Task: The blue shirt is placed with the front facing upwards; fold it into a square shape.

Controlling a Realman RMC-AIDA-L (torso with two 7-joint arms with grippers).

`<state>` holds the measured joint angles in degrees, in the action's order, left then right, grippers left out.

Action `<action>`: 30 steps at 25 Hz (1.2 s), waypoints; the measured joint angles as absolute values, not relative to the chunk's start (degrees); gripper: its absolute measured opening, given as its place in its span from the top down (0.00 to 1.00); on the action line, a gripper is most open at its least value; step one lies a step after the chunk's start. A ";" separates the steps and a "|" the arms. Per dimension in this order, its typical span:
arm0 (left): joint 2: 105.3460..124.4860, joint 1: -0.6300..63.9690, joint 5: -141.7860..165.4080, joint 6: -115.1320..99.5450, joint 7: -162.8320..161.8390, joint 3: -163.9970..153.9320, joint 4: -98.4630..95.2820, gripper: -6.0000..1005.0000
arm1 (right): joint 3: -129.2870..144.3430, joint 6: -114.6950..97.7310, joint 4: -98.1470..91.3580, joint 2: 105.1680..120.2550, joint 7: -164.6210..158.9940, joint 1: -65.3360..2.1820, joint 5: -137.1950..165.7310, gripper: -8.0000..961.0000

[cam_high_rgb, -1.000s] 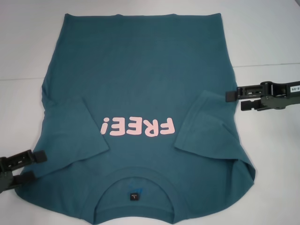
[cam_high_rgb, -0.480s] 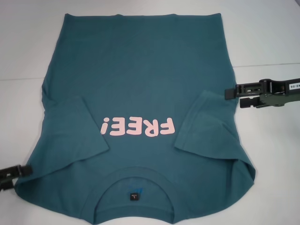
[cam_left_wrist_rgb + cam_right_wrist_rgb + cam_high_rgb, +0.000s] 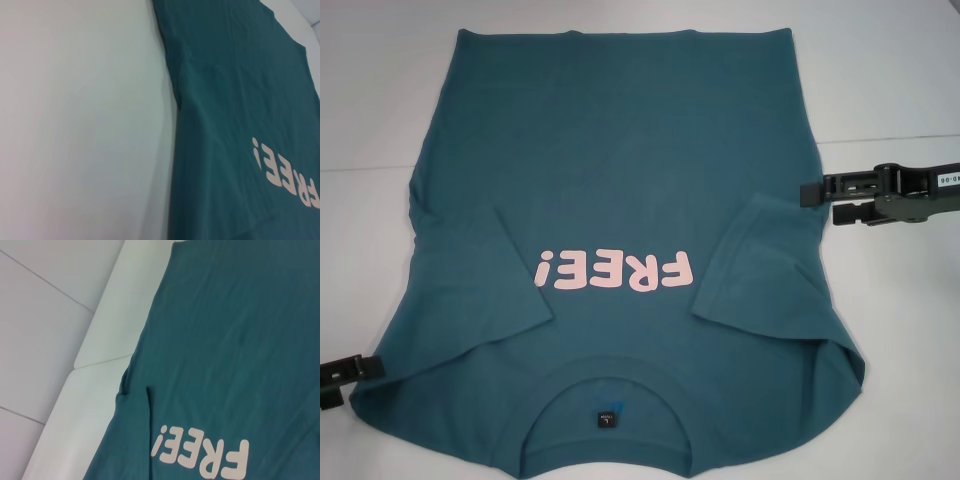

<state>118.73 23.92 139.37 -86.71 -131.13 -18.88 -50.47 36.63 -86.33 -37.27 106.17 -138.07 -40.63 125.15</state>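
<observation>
The blue shirt [image 3: 620, 200] is lying flat on the white counter [image 3: 890, 90], front up and both sleeves folded inward, while the left gripper [image 3: 368, 380] and right gripper [image 3: 813, 203] are waiting beside its edges, jaws apart, probably for the next fold.

Black right gripper [image 3: 817, 203], olive-green wrist, white printed label, black left gripper [image 3: 352, 380]

A plain white table [image 3: 890, 90] fills the scene, evenly lit, with pale tiled floor [image 3: 45, 300] beyond its edge.
</observation>
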 joint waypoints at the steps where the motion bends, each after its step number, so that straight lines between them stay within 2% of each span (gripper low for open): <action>1: 118.76 23.94 139.38 -86.39 -131.37 -18.93 -50.41 0.06 | 36.58 -86.22 -37.27 106.17 -138.08 -40.63 125.15 0.05; 28: 119.52 26.77 138.68 -81.50 -136.08 -24.12 -47.10 0.07 | 34.87 -86.01 -37.27 106.26 -138.09 -40.08 125.12 0.06; 30: 119.68 26.68 138.58 -81.70 -136.95 -24.16 -48.09 0.11 | 34.43 -86.12 -37.27 106.26 -138.08 -40.06 125.11 0.06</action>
<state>119.68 26.68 138.58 -81.70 -136.95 -24.16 -48.09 34.43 -86.12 -37.26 106.26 -138.08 -40.06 125.11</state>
